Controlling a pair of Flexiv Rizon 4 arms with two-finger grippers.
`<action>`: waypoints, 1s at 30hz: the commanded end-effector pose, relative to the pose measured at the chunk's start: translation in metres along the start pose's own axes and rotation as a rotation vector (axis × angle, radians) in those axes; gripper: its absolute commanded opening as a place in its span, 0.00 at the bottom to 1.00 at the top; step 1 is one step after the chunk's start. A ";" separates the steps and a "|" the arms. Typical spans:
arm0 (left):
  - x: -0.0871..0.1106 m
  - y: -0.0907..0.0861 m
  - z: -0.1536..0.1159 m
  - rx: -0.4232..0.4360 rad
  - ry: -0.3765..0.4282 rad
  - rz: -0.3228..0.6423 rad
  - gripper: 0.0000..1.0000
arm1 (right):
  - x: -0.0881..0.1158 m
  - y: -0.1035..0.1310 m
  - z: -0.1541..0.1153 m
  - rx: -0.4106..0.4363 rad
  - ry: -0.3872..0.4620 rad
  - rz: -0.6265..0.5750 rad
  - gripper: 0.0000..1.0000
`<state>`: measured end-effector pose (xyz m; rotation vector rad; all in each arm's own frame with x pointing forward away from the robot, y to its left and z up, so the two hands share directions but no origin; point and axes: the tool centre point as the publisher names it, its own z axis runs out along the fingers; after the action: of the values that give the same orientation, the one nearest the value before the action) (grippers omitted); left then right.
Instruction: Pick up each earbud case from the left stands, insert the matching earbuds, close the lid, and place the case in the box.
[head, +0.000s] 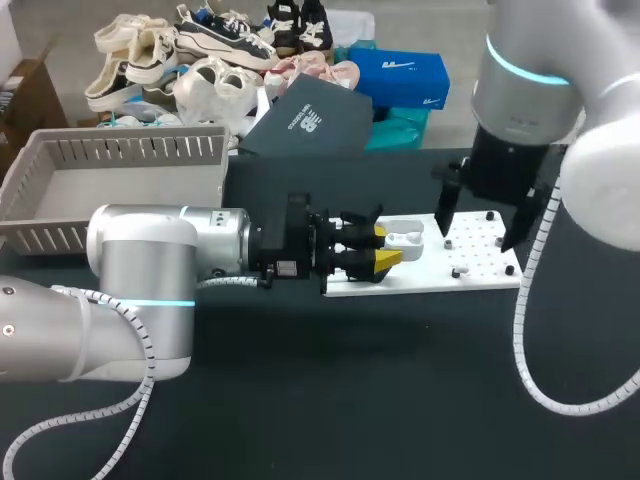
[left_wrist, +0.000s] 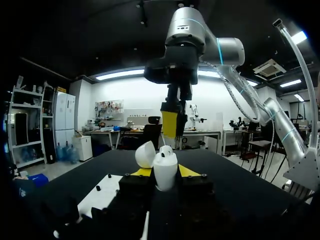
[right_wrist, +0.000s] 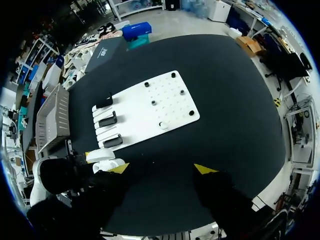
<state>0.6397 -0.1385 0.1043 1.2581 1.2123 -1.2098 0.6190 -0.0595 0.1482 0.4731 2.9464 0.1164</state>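
Even overhead light leaves the black table (head: 330, 400) matte and dim, with soft glare on the left arm (head: 140, 260).

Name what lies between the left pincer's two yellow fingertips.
The white earbud case, lid open, sits between the left pincer's fingertips, touched from both sides. The left wrist view shows it best, and the head view agrees.

You will find no readable text, number or sign on the black table (head: 420, 400) or its white pegged board (head: 478, 258).
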 end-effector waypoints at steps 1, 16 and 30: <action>0.000 -0.001 0.000 -0.005 -0.001 0.002 0.00 | 0.002 -0.006 0.016 -0.109 -0.025 -0.014 0.68; 0.000 -0.001 0.000 -0.005 -0.001 0.002 0.00 | -0.005 -0.021 0.053 -0.123 -0.042 -0.059 0.53; 0.000 -0.001 0.000 -0.005 -0.001 0.002 0.00 | -0.022 0.004 0.096 -0.116 -0.093 0.009 0.56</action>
<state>0.6397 -0.1385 0.1043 1.2580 1.2124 -1.2098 0.6470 -0.0706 0.0719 0.4478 2.8461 0.2878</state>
